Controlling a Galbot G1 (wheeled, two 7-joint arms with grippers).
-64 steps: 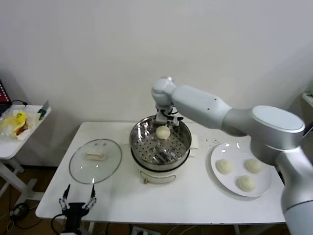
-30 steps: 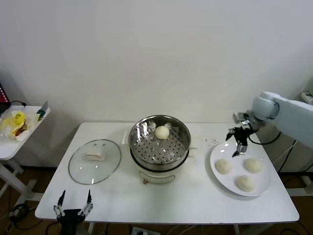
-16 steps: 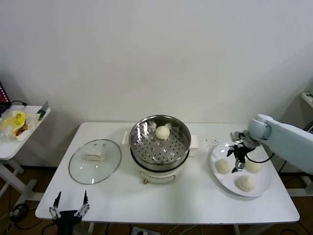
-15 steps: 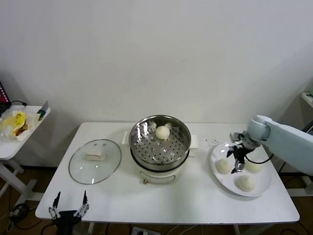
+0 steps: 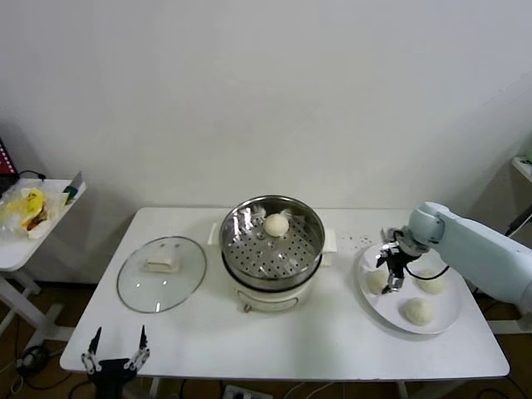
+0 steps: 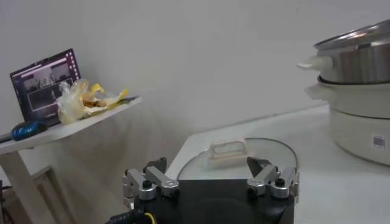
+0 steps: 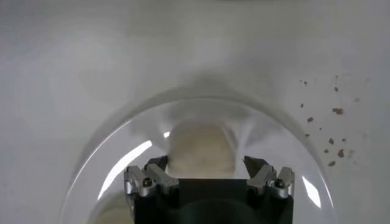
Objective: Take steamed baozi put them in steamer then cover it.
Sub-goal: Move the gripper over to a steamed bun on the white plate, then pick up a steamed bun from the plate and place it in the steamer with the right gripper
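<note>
Looking across our white table (image 5: 324, 332), we see a small side table (image 5: 25, 241) off to our left with a yellow crinkled bag (image 5: 29, 208) on it; the left wrist view also shows a small screen (image 6: 46, 85) standing there. Small brown crumbs (image 7: 332, 131) are scattered on the tabletop beside the white plate (image 5: 445, 320). Nothing stands between our right gripper and the buns.

Our right arm reaches in from the right edge, elbow out to the side, its wrist bent down over the plate's back-left part. The right gripper (image 5: 391, 270) hangs just above the plate's leftmost baozi (image 5: 376, 281), its jaws spread wide on either side of that bun in the right wrist view (image 7: 201, 149); we cannot tell if the fingers touch the dough. Our left gripper (image 5: 114, 353) waits low at the table's front-left corner, jaws apart and holding nothing, pointing toward the cover.

The steamer (image 5: 272, 249) stands mid-table on its white base, uncovered, with one baozi (image 5: 276, 224) resting on the perforated tray toward the back. The plate, well right of the steamer, holds three baozi: the one under our gripper, another (image 5: 432, 283) behind and to the right, and a third (image 5: 417, 310) nearer the front. The cover (image 5: 162, 273) lies flat on the table left of the steamer, its white handle up.
</note>
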